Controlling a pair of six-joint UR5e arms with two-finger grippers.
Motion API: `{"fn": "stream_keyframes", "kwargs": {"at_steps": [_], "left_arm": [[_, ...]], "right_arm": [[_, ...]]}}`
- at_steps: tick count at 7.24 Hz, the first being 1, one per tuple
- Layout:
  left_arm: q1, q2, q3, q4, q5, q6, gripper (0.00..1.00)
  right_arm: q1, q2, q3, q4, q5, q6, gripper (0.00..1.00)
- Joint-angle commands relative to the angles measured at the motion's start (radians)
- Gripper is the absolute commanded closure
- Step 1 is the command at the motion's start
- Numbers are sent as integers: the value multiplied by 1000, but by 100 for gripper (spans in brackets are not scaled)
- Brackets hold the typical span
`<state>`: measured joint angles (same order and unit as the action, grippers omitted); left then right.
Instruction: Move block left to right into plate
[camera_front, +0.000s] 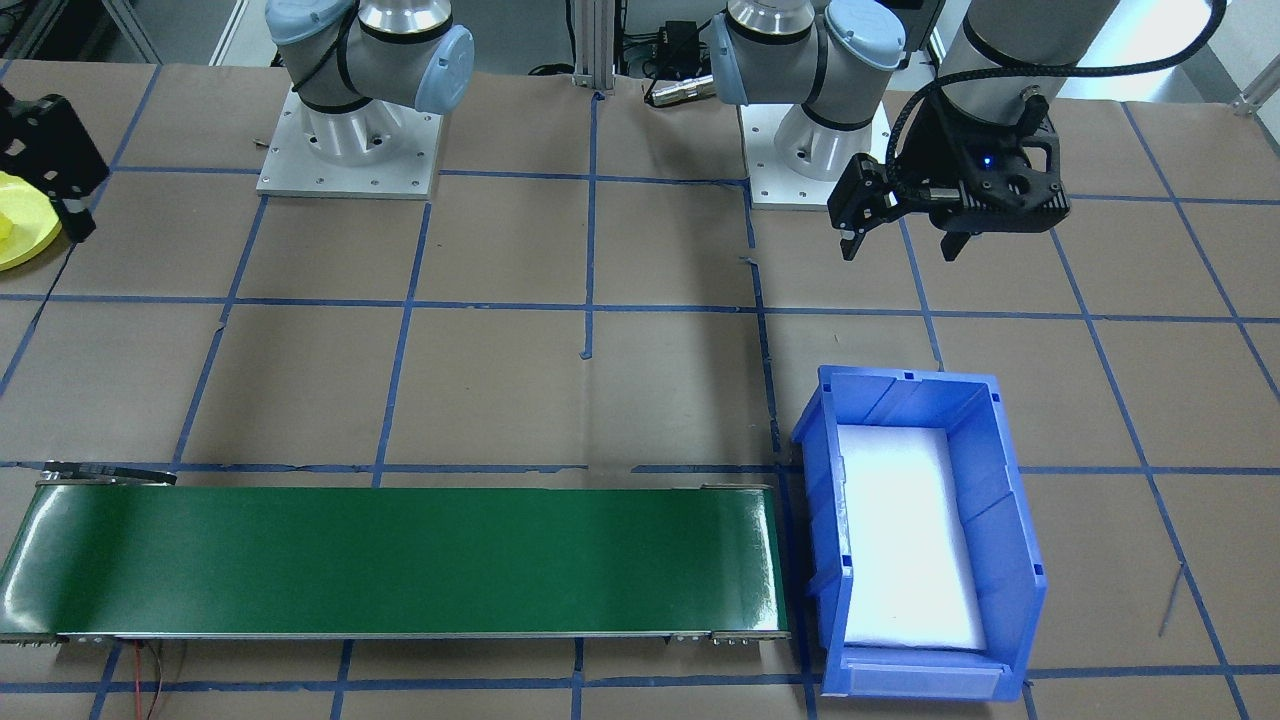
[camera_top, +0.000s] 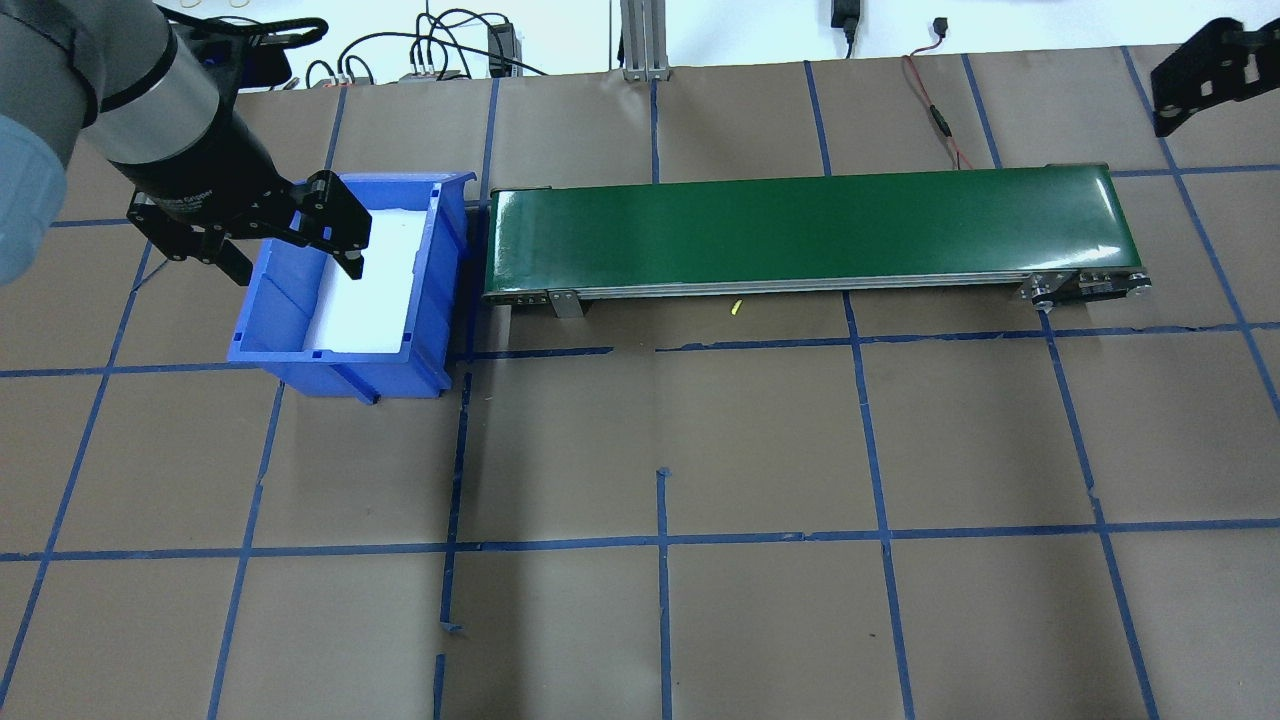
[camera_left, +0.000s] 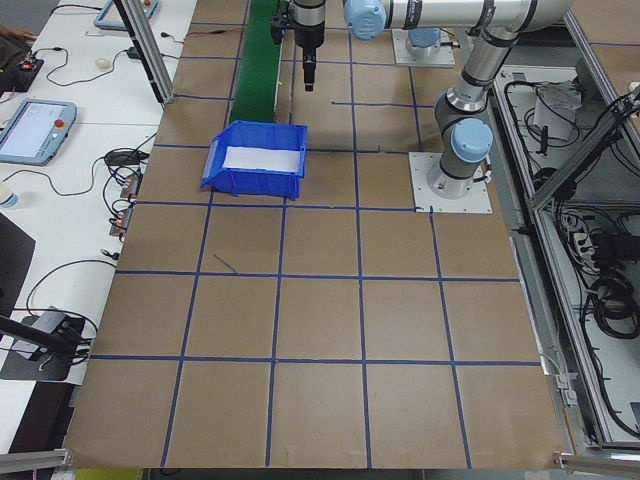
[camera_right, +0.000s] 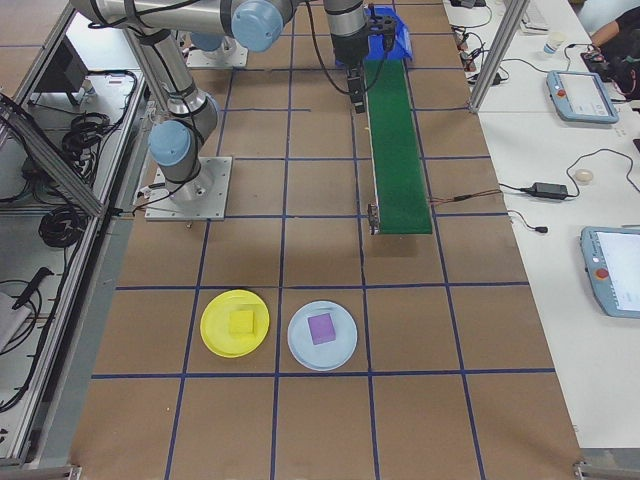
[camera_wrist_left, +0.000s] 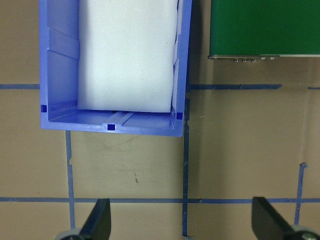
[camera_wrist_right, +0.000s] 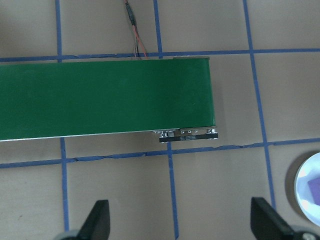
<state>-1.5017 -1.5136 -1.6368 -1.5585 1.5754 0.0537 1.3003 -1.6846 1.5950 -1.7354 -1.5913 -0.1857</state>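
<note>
The yellow plate (camera_right: 235, 322) lies on the table at the robot's right end, with a yellow block (camera_right: 242, 322) resting on it. Only the plate's edge (camera_front: 15, 235) shows in the front-facing view. My left gripper (camera_wrist_left: 181, 222) hangs open and empty above the table, just on the robot's side of the blue bin (camera_wrist_left: 110, 65); the overhead view shows this gripper (camera_top: 295, 262) over the bin's far left corner. My right gripper (camera_wrist_right: 181, 222) is open and empty, high above the table near the right end of the green conveyor belt (camera_wrist_right: 105, 97).
The bin (camera_front: 910, 530) holds only a white liner. The belt (camera_top: 810, 230) carries nothing. A pale blue plate (camera_right: 322, 335) with a purple block (camera_right: 321, 328) lies beside the yellow plate. Blue tape lines cross the brown table.
</note>
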Motion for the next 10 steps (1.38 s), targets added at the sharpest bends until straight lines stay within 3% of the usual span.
{"fn": "stream_keyframes", "kwargs": {"at_steps": [1,2,3,5,7,9,10], "left_arm": [[0,1,0,0,0,0,0],[0,1,2,0,0,0,0],[1,1,2,0,0,0,0],[2,1,0,0,0,0,0],[2,1,0,0,0,0,0],[2,1,0,0,0,0,0],[2,1,0,0,0,0,0]], "right_arm": [[161,9,2,20,-6,180,0],[248,14,13,10,14,284,0],[340,25,19,10,107,299,0],[375,29,40,8,149,287,0],[358,39,25,61,134,255,0],[282,65,-86,211,113,142,0],[257,78,-101,247,125,132,0]]}}
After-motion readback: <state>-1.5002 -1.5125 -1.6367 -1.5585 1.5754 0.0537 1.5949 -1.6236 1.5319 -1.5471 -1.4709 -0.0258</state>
